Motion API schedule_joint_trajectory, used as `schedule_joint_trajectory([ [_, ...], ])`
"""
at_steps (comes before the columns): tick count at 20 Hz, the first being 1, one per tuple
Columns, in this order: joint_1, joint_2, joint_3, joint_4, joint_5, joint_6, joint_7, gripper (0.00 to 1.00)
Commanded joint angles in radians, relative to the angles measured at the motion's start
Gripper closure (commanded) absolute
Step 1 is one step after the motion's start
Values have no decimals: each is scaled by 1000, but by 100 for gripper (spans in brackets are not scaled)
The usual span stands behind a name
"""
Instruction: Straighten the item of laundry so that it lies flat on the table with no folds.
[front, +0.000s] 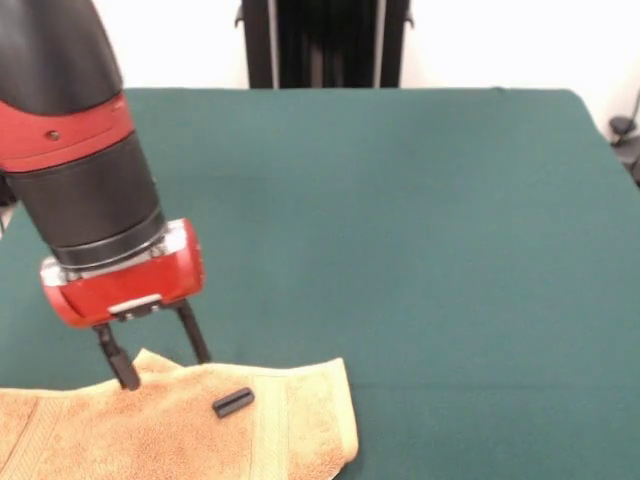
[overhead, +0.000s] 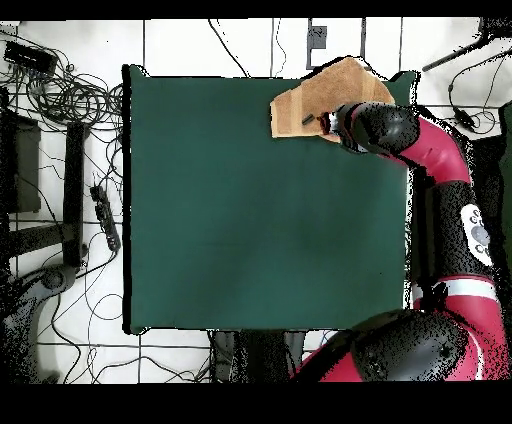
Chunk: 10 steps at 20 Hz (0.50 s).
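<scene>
Front view: gripper (front: 160, 362) parted moderately, holding nothing, both tips in the air above the far edge of the towel (front: 180, 430); towel at the near left corner of the table (front: 420, 220), long axis along the near edge, running off frame at left; small black cylinder (front: 233, 402) resting on the cloth just right of the tips.

Overhead view: towel (overhead: 325, 95) at the far right corner, partly under the arm; gripper (overhead: 328, 123) at its robot-side edge; spread of fingers not readable here.

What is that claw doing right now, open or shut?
End effector: open, fingers spread, tips in the air above the edge of the towel, holding nothing.
</scene>
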Motion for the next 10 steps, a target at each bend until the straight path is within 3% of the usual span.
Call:
schedule_joint_trajectory([
  [1,33,-25,-15,167,-2,22,72,0],
  [7,46,4,-110,274,-9,-76,249,0],
  [10,94,24,-197,266,12,-32,368,0],
])
